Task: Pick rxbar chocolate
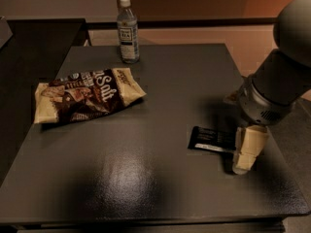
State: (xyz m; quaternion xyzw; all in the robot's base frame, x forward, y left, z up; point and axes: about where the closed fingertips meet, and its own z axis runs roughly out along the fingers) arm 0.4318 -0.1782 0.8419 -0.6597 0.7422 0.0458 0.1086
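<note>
We see the small flat black rectangular wrapper bar (212,139) reaching lengthwise from the cream pincer (243,161) toward mid-worktop (146,178), near end meeting it; we cannot tell the pincer's spread.

Your arm (286,81) is smooth grey, rounded like a dome up top, narrowing to a ribbed, dull-metal collar. Under that collar sits your gripper (244,161), cream-coloured and blocky, just beside the black bar (211,139).

The gripper (243,161) covers one end of the rxbar chocolate (210,138).
</note>
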